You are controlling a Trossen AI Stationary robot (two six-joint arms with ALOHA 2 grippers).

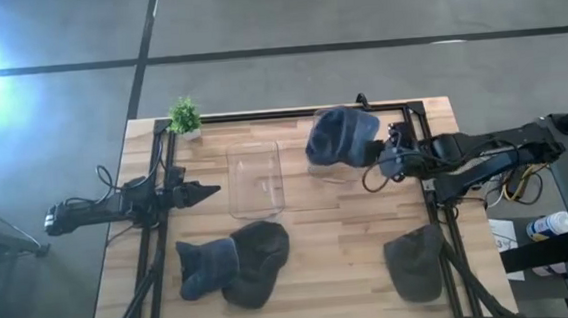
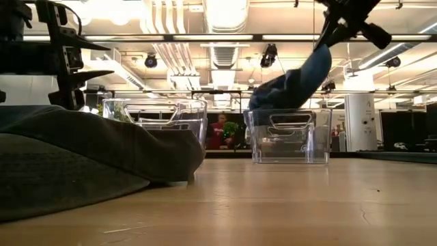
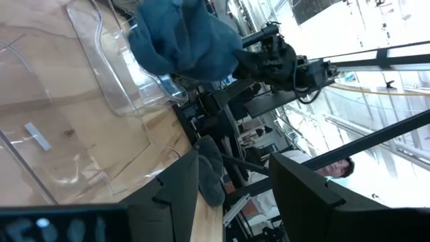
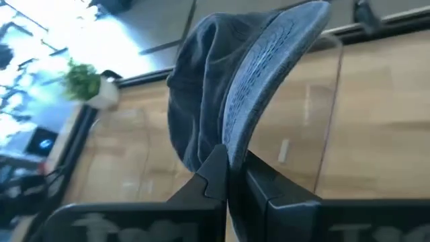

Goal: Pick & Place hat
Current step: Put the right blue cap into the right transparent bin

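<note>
My right gripper [image 1: 389,158] is shut on a blue cap [image 1: 341,136] and holds it over a clear plastic bin [image 2: 290,137] at the table's far right. In the low view the cap [image 2: 293,80] slants down from the gripper [image 2: 339,22] to about the bin's rim. My left gripper [image 1: 206,192] hovers open at the left, pointing at a second clear bin [image 1: 255,180]. Its wrist view shows its open fingers [image 3: 235,202] and, beyond them, the cap [image 3: 185,40]. My right gripper pinches the cap's stiff brim [image 4: 236,138] between its two fingers [image 4: 213,176], at the brim's edge. The fingers come from the table's right. The cap is lifted off the table, its crown [image 4: 195,101] hanging away from the gripper toward the bin.
Three more hats lie on the near part of the table: a blue one [image 1: 206,268], a dark grey one [image 1: 257,261] beside it, and a dark olive one [image 1: 415,262] at the right. A small potted plant [image 1: 185,116] stands at the far left corner.
</note>
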